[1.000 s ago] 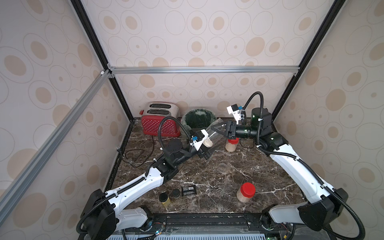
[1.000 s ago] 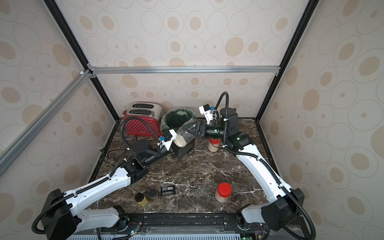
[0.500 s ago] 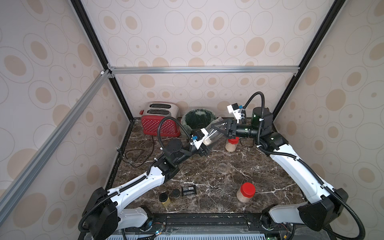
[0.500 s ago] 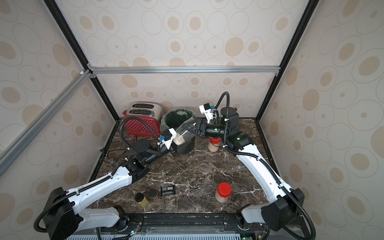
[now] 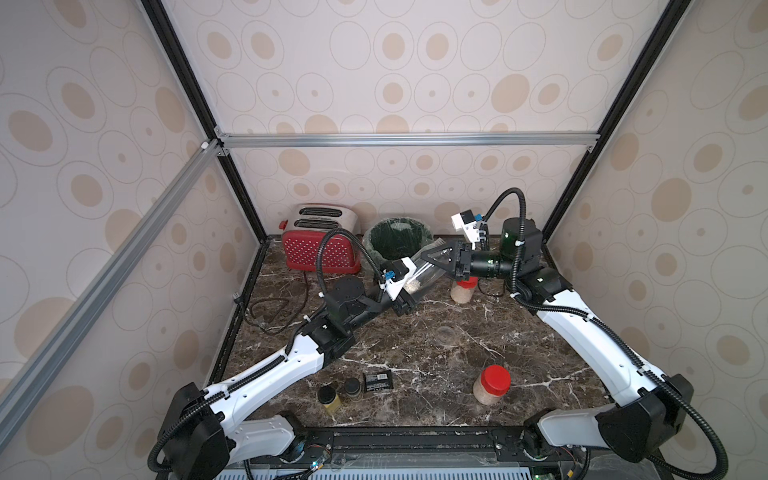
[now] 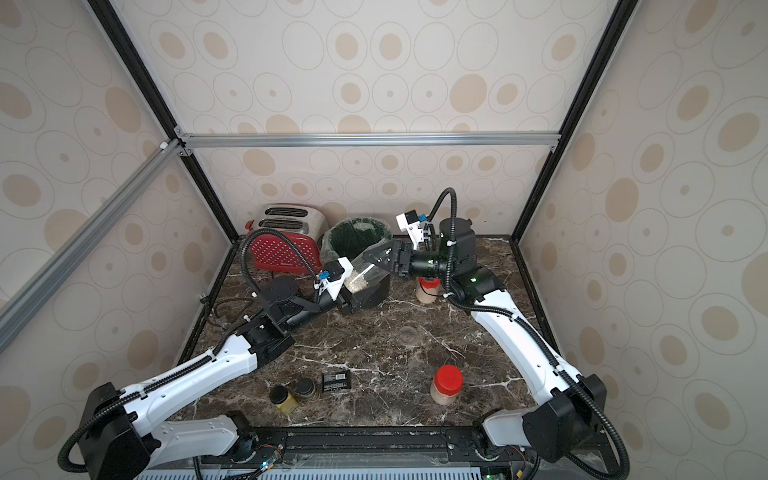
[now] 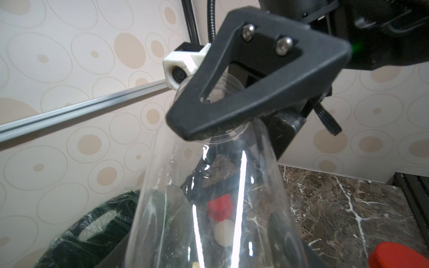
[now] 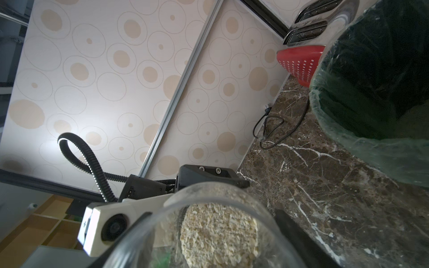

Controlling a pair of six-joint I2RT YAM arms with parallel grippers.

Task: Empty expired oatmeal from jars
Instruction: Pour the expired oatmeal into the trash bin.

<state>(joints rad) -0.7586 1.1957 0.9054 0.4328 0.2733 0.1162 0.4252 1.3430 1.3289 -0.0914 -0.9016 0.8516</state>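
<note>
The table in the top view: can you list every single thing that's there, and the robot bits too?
Red and silver metal toaster: one, red sides, back left.
Round bin with green liner: one, dark green, back, beside the toaster.
Open clear plastic jar: one, tilted in the air before the bin, pale beige oatmeal inside.
Clear jars with red lids: two, back under the right arm, front right.
Tiny black-lidded spice jars: two, yellow-filled and dark, front left.
Small black packet: one, beside them.
Clear round lid: one, mid-table.
Black cable: one, left edge.
Dark marble table: one, brown.
Left gripper: black, closed on the jar's base.
Right gripper: black, at its neck, grip unclear.
</note>
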